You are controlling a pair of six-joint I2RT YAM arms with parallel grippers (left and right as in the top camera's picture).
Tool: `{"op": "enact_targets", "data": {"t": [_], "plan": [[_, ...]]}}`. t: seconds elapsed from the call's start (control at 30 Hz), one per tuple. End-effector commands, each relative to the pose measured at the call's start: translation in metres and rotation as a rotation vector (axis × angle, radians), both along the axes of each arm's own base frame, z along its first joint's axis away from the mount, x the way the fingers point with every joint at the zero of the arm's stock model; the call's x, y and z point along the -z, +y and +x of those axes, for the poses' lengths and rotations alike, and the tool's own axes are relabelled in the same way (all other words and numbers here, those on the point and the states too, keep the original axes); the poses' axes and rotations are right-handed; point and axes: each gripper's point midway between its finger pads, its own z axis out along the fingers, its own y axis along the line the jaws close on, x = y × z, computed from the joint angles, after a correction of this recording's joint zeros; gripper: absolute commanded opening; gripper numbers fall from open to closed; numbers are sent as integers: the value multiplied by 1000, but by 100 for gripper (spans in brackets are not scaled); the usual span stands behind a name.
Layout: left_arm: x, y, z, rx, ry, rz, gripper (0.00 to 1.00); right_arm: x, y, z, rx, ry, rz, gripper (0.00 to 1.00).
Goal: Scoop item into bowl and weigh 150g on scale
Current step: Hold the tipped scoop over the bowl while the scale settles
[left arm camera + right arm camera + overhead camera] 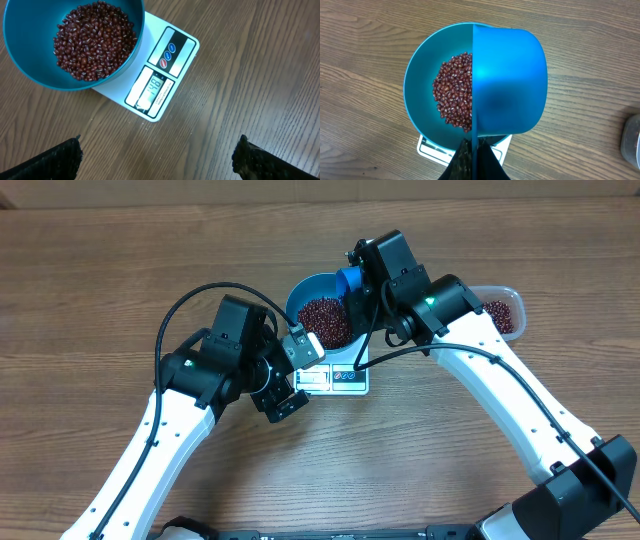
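Note:
The teal-blue bowl [303, 288] stands on the white scale [340, 378] and holds a heap of dark red beans [325, 320]. My right gripper [360, 286] is shut on the handle of a small blue scoop [349, 280], which is tipped on its side over the bowl's right half. In the right wrist view the scoop [507, 80] hides part of the beans [452, 92] and the bowl [420, 95]. My left gripper [157, 155] hangs open above bare table just left of the scale's display [152, 90], its fingers [55, 162] wide apart with nothing between them.
A clear plastic tub [500, 310] with more beans sits to the right of the bowl, behind my right arm; its edge [632, 145] shows in the right wrist view. Wooden tabletop [100, 280] stretches to the left and front.

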Motion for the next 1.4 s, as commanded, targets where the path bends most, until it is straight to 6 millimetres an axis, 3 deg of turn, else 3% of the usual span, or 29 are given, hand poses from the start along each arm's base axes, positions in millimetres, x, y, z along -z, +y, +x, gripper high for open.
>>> {"op": "enact_targets", "data": {"t": [0.0,1.37], "plan": [[3,-2,-1,22,0,2,100,-12,1,5,6,-28,19,4],[3,-2,-1,22,0,2,100,-9,0,2,-63,-33,-26,4]]}}
